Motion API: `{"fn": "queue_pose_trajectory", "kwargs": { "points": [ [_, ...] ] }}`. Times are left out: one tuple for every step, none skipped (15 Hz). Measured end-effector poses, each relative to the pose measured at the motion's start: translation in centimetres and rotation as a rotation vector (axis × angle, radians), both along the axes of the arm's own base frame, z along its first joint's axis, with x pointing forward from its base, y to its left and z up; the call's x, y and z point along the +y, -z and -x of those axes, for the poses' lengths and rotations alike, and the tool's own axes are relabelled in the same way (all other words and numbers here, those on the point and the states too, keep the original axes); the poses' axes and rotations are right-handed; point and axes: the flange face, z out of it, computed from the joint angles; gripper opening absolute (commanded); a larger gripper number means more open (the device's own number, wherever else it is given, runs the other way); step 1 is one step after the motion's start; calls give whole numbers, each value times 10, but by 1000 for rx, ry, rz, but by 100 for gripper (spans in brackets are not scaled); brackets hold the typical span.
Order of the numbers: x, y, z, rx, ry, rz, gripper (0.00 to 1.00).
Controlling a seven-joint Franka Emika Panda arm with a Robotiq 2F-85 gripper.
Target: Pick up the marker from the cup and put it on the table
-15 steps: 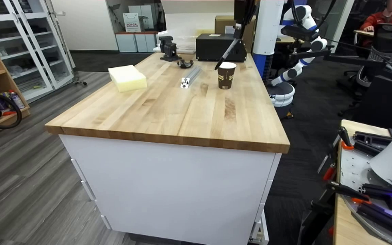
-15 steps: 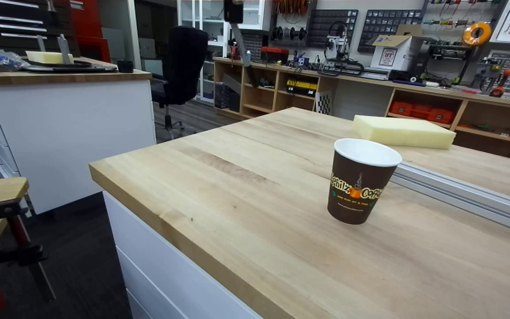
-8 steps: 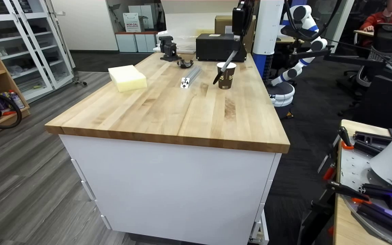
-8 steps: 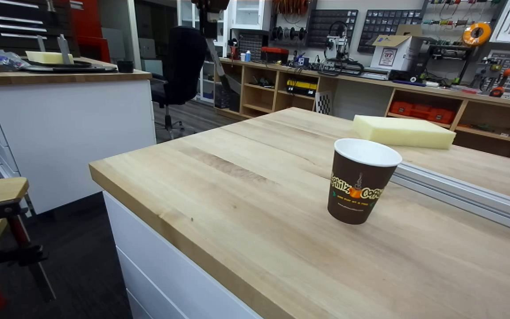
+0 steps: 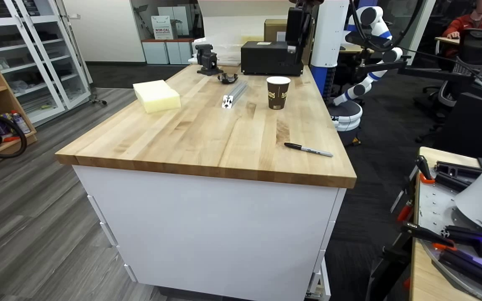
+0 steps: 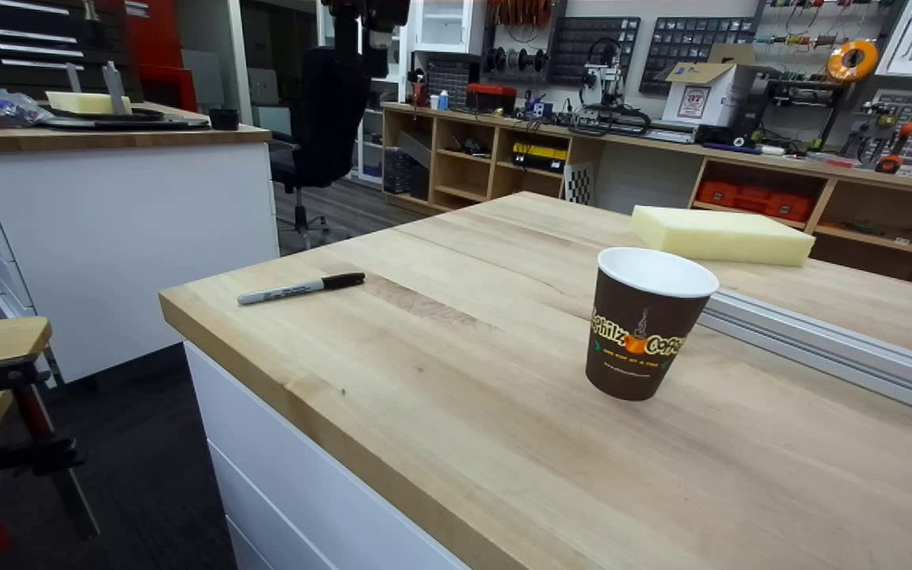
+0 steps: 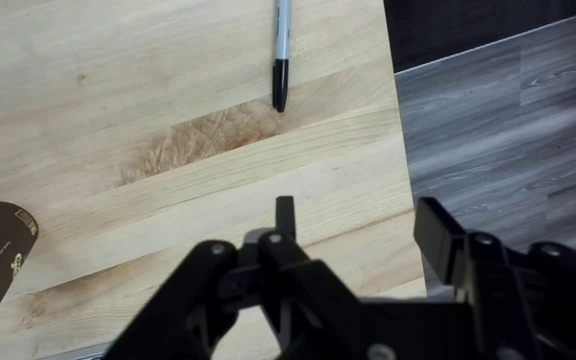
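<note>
Grey, wood-grained flooring (image 5: 48, 225) runs along one side of the bench (image 5: 191, 142), whose pale butcher-block top lies under the gripper (image 7: 355, 220). The gripper hangs above that top, its two fingers spread well apart and holding nothing. Below it, and out ahead of the fingertips in the wrist view, the marker (image 7: 282, 50) lies flat on the wood, not touching the gripper; both exterior views show it there too. The cup (image 6: 646, 332) stands upright on the bench, lower than the gripper and well off to one side of it, with nothing rising past its rim. A pale yellow block (image 5: 157, 97) sits well apart from the gripper.

By my judgement the pick and the placing are both done, so the last step, leaving the marker alone, is what is in hand. The next move calls for raising the gripper away from the bench with no closing and no sweep towards marker or cup. Should the marker be nudged, its round barrel could roll, though the clip on its cap would likely check it.
</note>
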Motion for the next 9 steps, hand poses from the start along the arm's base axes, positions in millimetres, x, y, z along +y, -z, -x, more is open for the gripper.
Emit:
{"fn": "queue_pose_trajectory", "kwargs": {
  "points": [
    [0, 1, 1, 11, -1, 0, 76],
    [0, 2, 1, 13, -1, 0, 82],
    [0, 3, 1, 14, -1, 1, 90],
    [0, 3, 0, 15, -1, 1, 94],
    [0, 4, 0, 16, -2, 1, 94],
    [0, 4, 0, 16, -2, 1, 94],
    [0, 4, 0, 16, -2, 1, 94],
    [0, 4, 0, 16, -2, 1, 94],
    [0, 4, 0, 16, -2, 1, 94]
  ]
}}
